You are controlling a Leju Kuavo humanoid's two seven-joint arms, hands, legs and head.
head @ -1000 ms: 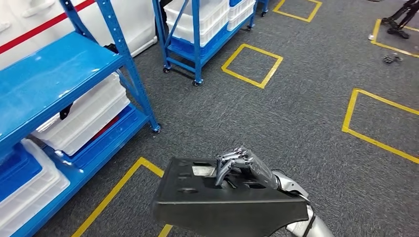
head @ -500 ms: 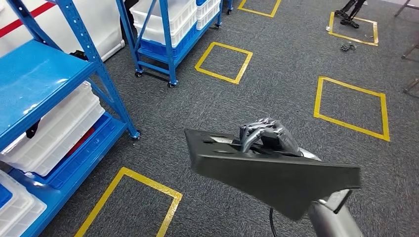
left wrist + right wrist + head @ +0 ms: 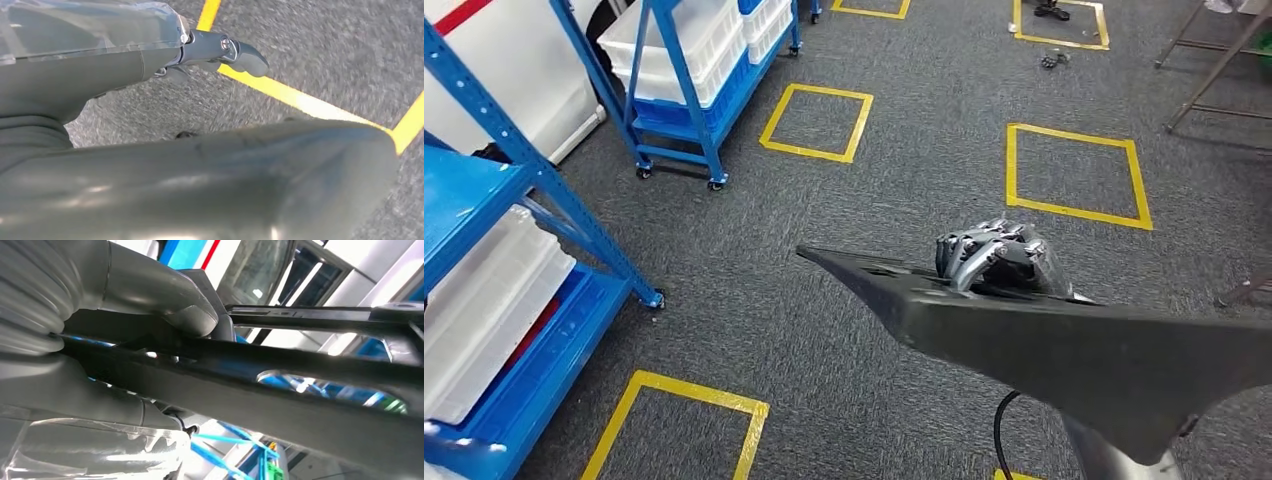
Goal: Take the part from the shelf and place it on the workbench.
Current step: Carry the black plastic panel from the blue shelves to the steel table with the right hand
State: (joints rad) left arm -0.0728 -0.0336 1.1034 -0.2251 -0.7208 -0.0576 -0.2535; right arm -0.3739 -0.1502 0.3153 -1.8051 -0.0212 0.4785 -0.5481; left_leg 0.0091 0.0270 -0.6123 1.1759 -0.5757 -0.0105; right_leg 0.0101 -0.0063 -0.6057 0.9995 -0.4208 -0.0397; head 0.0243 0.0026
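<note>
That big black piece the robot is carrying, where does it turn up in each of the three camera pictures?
Head view: the black part fills the lower right, above the grey carpet, with the right robot hand gripping it from above.
Left wrist view: not in it.
Right wrist view: the part runs as dark bars across the middle, under the grey thumb.
Shared landmark: the right robot hand on the part, in the head and right wrist views.

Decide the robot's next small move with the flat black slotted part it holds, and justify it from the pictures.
Probably keep turning away from the blue metal shelf while carrying the flat black slotted part. The right hand grips it through a slot above grey carpet, and I see only part of a workbench to place it on.
</note>
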